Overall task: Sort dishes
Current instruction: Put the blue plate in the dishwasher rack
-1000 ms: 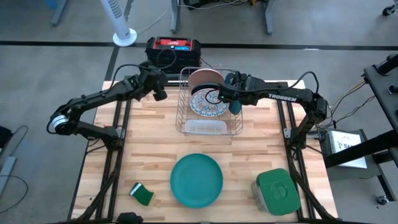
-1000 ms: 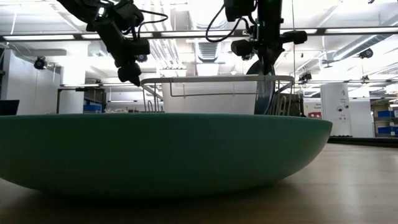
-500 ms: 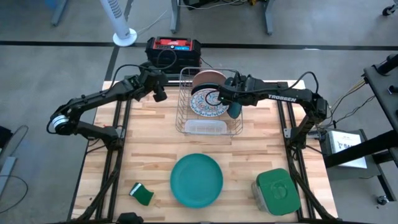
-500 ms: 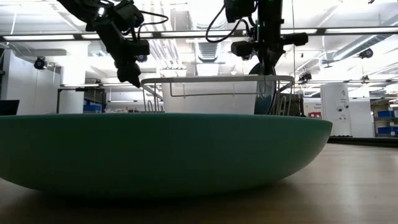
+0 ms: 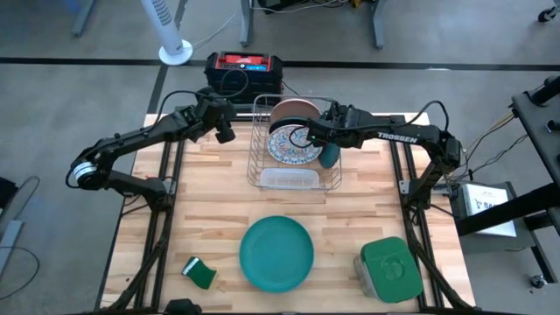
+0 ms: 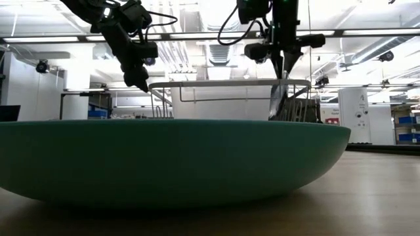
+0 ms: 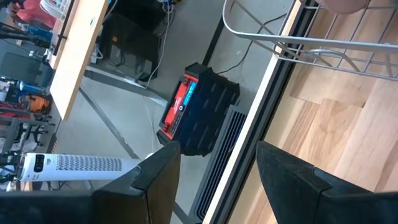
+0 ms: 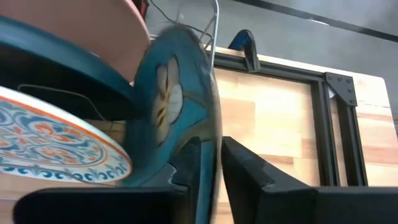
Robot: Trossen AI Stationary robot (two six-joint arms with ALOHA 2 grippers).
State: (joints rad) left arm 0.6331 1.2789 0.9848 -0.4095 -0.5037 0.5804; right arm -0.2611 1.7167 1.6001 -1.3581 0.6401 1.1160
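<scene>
Right claw (image 8: 208, 165) sits astride the rim of the dark teal plate (image 8: 177, 106) standing at the rack's (image 5: 262, 166) right end, fingers slightly parted, grip apparently loosening (left claw (image 5: 224, 133) idles open beside rack): I'd withdraw straight up, not nudging the rim.

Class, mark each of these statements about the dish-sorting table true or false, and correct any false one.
1. The bright teal-green plate sits inside the wire rack. False: it lies flat on the table, in front of the rack.
2. The ornamented plate stands in the rack. True.
3. The right hand is over the rack. True.
4. The left hand holds the salmon-pink plate. False: it holds nothing, beside the rack.
5. The green-lidded container is at the table's near right corner. True.
6. The sponge lies in the rack. False: near left of the table.
</scene>
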